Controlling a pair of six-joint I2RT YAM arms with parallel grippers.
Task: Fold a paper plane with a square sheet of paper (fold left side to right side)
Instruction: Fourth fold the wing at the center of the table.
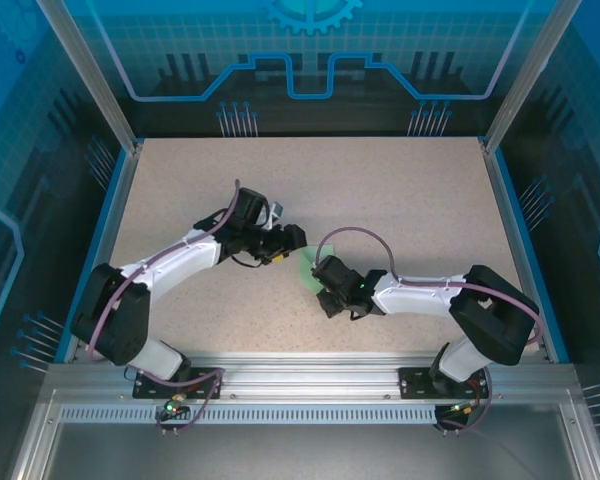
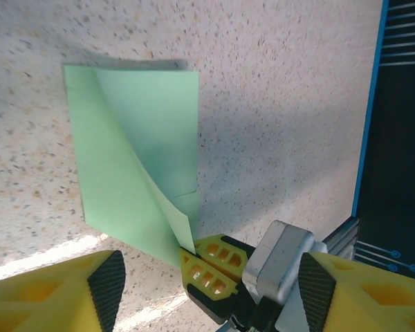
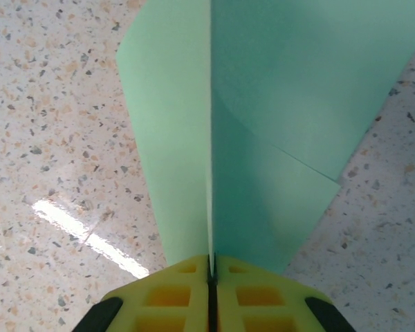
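The pale green square sheet of paper (image 2: 131, 159) lies on the speckled table, partly doubled over, with one layer curling up from it. My right gripper (image 3: 209, 266) is shut on the raised edge of that layer, which stands upright between the yellow fingers (image 2: 214, 266). From above, the sheet (image 1: 306, 268) shows between the two grippers near the table's middle. My left gripper (image 1: 290, 240) is open just left of the sheet. Its black pads (image 2: 107, 290) stand wide apart and hold nothing. No finished paper plane is in view.
The speckled table (image 1: 420, 200) spreads out on all sides of the sheet. A blue border (image 2: 370, 138) runs along its edge, with dark enclosure walls (image 1: 40, 200) beyond. Both arm bases sit on the metal rail (image 1: 300, 375) at the near edge.
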